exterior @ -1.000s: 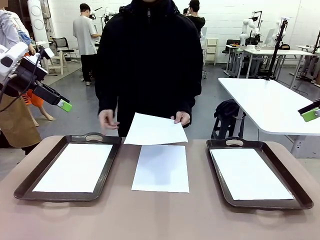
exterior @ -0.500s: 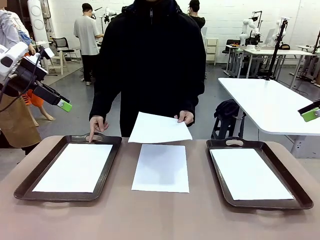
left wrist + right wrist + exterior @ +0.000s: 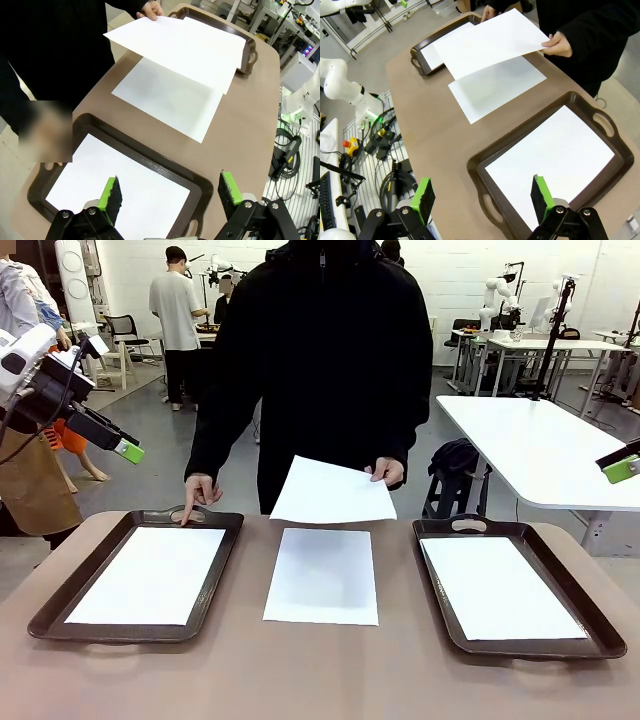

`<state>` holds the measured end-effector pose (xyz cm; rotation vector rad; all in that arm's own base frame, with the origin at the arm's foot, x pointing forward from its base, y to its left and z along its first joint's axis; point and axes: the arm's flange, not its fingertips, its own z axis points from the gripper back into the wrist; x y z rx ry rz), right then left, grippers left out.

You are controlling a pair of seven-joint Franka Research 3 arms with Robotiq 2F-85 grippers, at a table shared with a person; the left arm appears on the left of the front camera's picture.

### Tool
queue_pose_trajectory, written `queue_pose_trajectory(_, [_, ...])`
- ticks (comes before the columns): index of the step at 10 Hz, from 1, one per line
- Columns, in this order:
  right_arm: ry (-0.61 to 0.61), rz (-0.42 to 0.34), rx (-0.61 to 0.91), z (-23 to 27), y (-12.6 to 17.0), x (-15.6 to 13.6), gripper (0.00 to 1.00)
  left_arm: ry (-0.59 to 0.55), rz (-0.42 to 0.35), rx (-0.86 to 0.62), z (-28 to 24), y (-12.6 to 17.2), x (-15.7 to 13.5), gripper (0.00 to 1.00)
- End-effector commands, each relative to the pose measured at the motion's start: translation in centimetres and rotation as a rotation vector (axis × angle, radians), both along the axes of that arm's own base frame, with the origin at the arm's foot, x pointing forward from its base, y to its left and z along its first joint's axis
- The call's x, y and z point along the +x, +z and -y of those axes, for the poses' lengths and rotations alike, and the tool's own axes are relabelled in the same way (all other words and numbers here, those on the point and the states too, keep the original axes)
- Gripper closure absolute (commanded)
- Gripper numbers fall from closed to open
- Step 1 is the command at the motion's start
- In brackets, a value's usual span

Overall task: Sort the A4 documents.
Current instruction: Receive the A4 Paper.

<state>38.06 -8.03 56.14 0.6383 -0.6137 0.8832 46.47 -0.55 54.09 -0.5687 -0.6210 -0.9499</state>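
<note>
A person at the far side holds one white A4 sheet [image 3: 333,492] in the air by its right corner with a hand [image 3: 386,472]. A second sheet [image 3: 322,575] lies flat on the table between two dark brown trays. The left tray [image 3: 216,567] holds a sheet [image 3: 150,574], and so does the right tray [image 3: 447,605], whose sheet [image 3: 497,587] fills its floor. The person's other hand [image 3: 198,492] rests on the left tray's far handle. My left gripper [image 3: 170,192] hangs open high above the left tray. My right gripper [image 3: 481,195] hangs open above the right tray.
The brown tabletop [image 3: 320,670] has bare room along its front edge. A white table [image 3: 545,445] stands behind at the right. People and other tables are farther back in the room.
The person has carried the held sheet slightly to the right and set the other hand on the left tray's handle. Both arms have stayed still.
</note>
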Motion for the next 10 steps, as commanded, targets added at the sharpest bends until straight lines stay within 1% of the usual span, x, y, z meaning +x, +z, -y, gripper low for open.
queue_pose_trajectory(1, [-0.001, 0.001, 0.0, 0.0, -0.1, 0.0, 0.0, 0.0, 0.0, 0.0, 0.0, 0.0, 0.0, 0.0])
queue_pose_trajectory(2, [-0.001, 0.001, 0.0, 0.0, -0.1, 0.0, 0.0, -0.015, -0.026, -0.098, 0.0, -0.8, 1.2, 0.0])
queue_pose_trajectory(4, [-0.001, 0.001, 0.0, 0.0, -0.1, 0.0, 0.0, -0.001, -0.123, -0.253, 1.0, -2.2, 4.5, 0.0])
queue_pose_trajectory(7, [-0.001, 0.001, 0.0, 0.0, -0.1, 0.0, 0.0, 0.021, -0.32, -0.385, 3.9, -6.0, 10.1, 0.0])
queue_pose_trajectory(8, [-0.001, 0.001, 0.0, 0.0, -0.1, 0.0, 0.0, 0.046, -0.387, -0.446, 5.0, -7.7, 11.7, 0.0])
queue_pose_trajectory(10, [-0.001, 0.001, 0.0, 0.0, -0.1, 0.0, 0.0, 0.104, -0.457, -0.505, 6.7, -9.6, 13.6, 0.0])
